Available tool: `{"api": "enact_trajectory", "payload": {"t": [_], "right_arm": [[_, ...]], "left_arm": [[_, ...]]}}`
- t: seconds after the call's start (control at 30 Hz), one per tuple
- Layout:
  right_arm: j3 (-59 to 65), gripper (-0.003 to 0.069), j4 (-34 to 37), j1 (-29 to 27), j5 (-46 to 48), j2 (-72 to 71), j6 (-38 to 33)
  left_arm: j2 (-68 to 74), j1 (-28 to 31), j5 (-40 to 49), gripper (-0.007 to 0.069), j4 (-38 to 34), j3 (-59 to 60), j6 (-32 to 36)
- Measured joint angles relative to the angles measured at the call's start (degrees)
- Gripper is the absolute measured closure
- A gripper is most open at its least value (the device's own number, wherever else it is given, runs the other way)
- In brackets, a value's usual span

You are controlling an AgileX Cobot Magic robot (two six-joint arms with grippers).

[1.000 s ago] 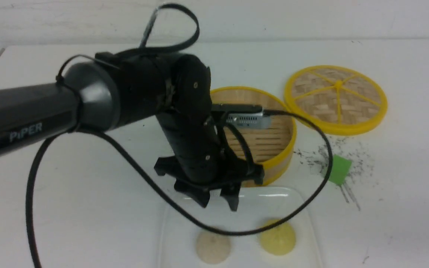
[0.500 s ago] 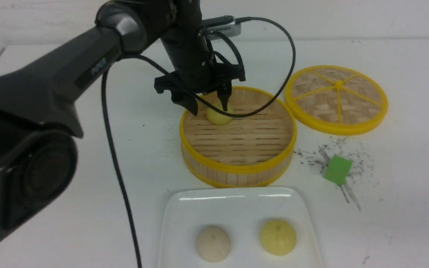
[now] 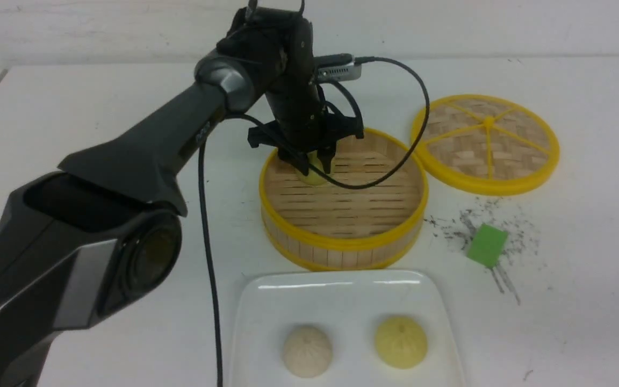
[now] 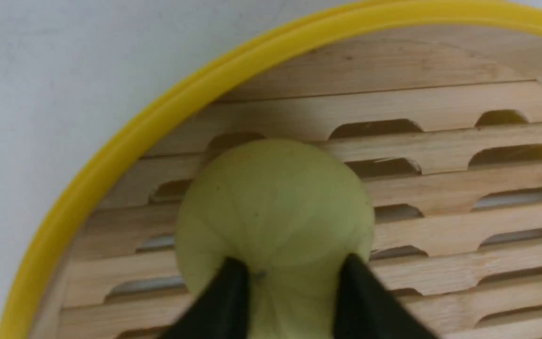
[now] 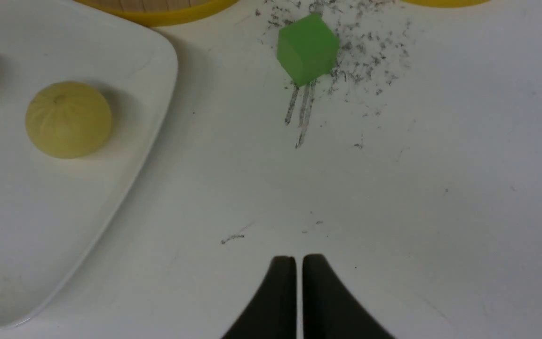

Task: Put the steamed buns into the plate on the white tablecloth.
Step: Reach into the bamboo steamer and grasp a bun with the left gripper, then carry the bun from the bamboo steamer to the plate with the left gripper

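Observation:
A pale yellow steamed bun [image 3: 314, 174] [image 4: 275, 207] lies at the far left inside the bamboo steamer basket [image 3: 342, 244]. My left gripper [image 3: 312, 161] [image 4: 290, 273] reaches down into the basket, and its two black fingertips pinch the bun's sides. Two more steamed buns, one off-white [image 3: 307, 351] and one pale yellow [image 3: 401, 342] [image 5: 68, 119], rest on the white plate [image 3: 342, 301] [image 5: 40, 226] on the white tablecloth [image 3: 100, 107]. My right gripper [image 5: 298, 263] shows only in its wrist view, shut and empty above bare cloth beside the plate.
The woven yellow-rimmed lid [image 3: 486, 143] lies flat to the right of the basket. A green cube [image 3: 487, 245] [image 5: 307, 48] sits among dark smudges right of the basket. The left arm's cable loops over the basket.
The left arm swung from above the plate back to the basket, dropped over the bun there, and its jaws closed onto it. The plate's two buns stayed still.

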Motion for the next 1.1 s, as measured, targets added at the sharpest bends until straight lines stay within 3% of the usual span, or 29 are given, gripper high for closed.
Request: {"api": "enact_trajectory", "payload": {"t": [0.07, 0.13, 0.37, 0.57, 0.67, 0.87, 1.1], "right_arm": [[0.0, 0.0611, -0.04, 0.0, -0.06, 0.0, 0.0], [0.0, 0.0609, -0.2, 0.0, -0.06, 0.0, 0.02], [0.0, 0.0608, -0.34, 0.0, -0.06, 0.0, 0.14], [0.0, 0.06, -0.24, 0.0, -0.07, 0.0, 0.14], [0.0, 0.0594, -0.24, 0.0, -0.07, 0.0, 0.14], [0.0, 0.0582, -0.12, 0.0, -0.07, 0.0, 0.7], [0.0, 0.0575, 0.06, 0.0, -0.07, 0.0, 1.63]], "left_arm": [[-0.68, -0.73, 0.44, 0.0548, 0.43, -0.26, 1.64], [-1.64, -1.49, 1.48, 0.0594, 0.83, -1.3, 2.73], [-10.7, -2.88, 3.08, 0.0603, 1.53, -8.57, 3.2], [-23.82, -4.21, 3.08, 0.0603, -6.47, -7.55, 5.23], [-31.11, -7.08, 3.12, 0.0603, -6.13, 0.54, 6.35], [-46.37, -14.07, 3.12, 0.0602, -0.09, 30.69, 4.77], [-54.6, -21.25, 1.4, 0.0602, 1.54, 64.02, -8.58]]}}
